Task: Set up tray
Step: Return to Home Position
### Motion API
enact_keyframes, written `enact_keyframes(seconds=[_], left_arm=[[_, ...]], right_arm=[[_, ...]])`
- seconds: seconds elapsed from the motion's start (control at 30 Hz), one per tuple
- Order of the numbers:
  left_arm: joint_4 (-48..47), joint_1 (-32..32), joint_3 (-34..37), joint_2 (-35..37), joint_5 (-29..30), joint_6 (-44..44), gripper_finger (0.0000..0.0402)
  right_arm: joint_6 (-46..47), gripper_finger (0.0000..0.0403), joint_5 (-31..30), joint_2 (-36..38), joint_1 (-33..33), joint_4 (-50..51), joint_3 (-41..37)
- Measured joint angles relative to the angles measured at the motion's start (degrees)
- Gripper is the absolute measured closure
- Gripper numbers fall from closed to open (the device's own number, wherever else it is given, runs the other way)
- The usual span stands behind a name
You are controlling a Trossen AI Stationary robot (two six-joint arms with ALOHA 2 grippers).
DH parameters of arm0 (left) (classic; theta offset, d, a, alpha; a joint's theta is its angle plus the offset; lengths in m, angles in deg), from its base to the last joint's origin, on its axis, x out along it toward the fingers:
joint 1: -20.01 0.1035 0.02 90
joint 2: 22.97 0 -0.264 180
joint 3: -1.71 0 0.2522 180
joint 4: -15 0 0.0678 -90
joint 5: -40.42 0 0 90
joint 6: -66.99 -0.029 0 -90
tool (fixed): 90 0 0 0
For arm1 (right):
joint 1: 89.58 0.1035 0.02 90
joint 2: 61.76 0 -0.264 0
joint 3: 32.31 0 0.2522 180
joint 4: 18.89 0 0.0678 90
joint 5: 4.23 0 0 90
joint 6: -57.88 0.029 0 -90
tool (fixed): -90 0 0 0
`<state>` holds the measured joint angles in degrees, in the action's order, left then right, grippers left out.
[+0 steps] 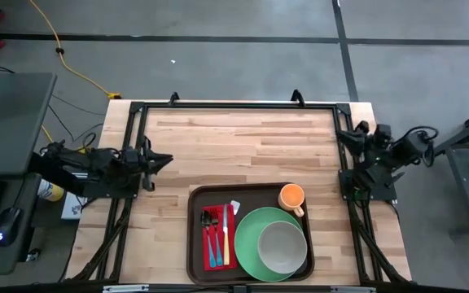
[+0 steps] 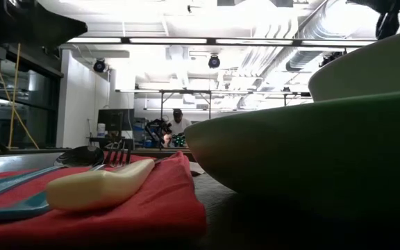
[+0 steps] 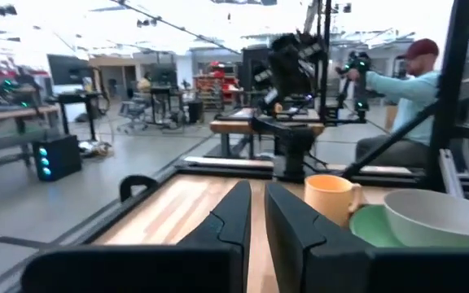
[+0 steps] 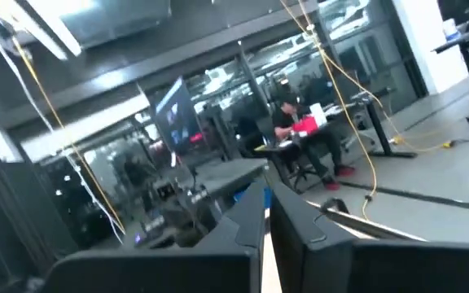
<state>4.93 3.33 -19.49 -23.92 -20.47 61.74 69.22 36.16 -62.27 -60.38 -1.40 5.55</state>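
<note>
Pale wood counter (image 1: pixel 243 146) in a black frame on a grey concrete floor; open workshop beyond, with bright ceiling lights. The tray (image 1: pixel 195 236), dark brown with rounded corners, lies flat at the counter's edge that runs along the bottom of the overhead view, a little toward the right arm's side. Neither hand is touching it. On the tray's left part is a red napkin (image 1: pixel 216 236) carrying a yellow knife (image 1: pixel 226 236) and two blue-handled pieces (image 1: pixel 211 238) just beside it, side by side and lengthwise. From counter height the fork tines (image 2: pixel 119 158) show behind the knife handle. To the right of the napkin is a green plate (image 1: pixel 251 244) with a grey bowl (image 1: pixel 282 247) sitting in it; an orange cup (image 1: pixel 291 196) stands at the tray's far right corner, just beyond the plate. Left hand (image 1: pixel 163 159) hangs high at the counter's left edge, pointing inward, well apart from the tray — fingers drawn narrow, a thin slit between them, holding nothing. Right hand (image 1: pixel 342 138) is at the right edge — same narrow, empty state. A person in a cap (image 3: pixel 405 81) sits beyond the counter; another sits at a desk (image 4: pixel 287 122).
</note>
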Motion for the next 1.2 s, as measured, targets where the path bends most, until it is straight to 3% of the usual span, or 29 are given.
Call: enact_keyframes(seconds=[0.33, 0.47, 0.6, 0.73, 0.93, 1.2], left_arm=[[-0.4, 22.1, 0.0, 0.0, -20.0, -0.3, 0.0335], [0.0, 30.0, 0.8, -0.1, -28.5, 0.3, 0.0335], [0.0, 35.0, 2.5, 0.0, -32.4, 1.3, 0.0335], [0.1, 37.1, 3.0, 0.0, -33.2, 1.1, 0.0335], [-0.1, 37.3, 3.0, 0.0, -31.3, -1.8, 0.0335], [-1.5, 37.3, 3.0, 0.0, -28.5, -2.0, 0.0335]], right_arm=[[-0.9, 0.0403, 5.0, -0.1, -3.5, -1.8, -5.0], [1.2, 0.0403, 8.3, -0.3, -6.8, -6.6, -9.6], [4.1, 0.0403, 12.5, -0.3, -11.1, -14.2, -16.9], [4.4, 0.0403, 16.2, -0.3, -15.1, -20.4, -20.8], [4.5, 0.0403, 22.1, -0.3, -20.1, -18.7, -21.9], [-0.7, 0.0403, 22.1, -0.4, -21.8, -17.5, -23.3]])
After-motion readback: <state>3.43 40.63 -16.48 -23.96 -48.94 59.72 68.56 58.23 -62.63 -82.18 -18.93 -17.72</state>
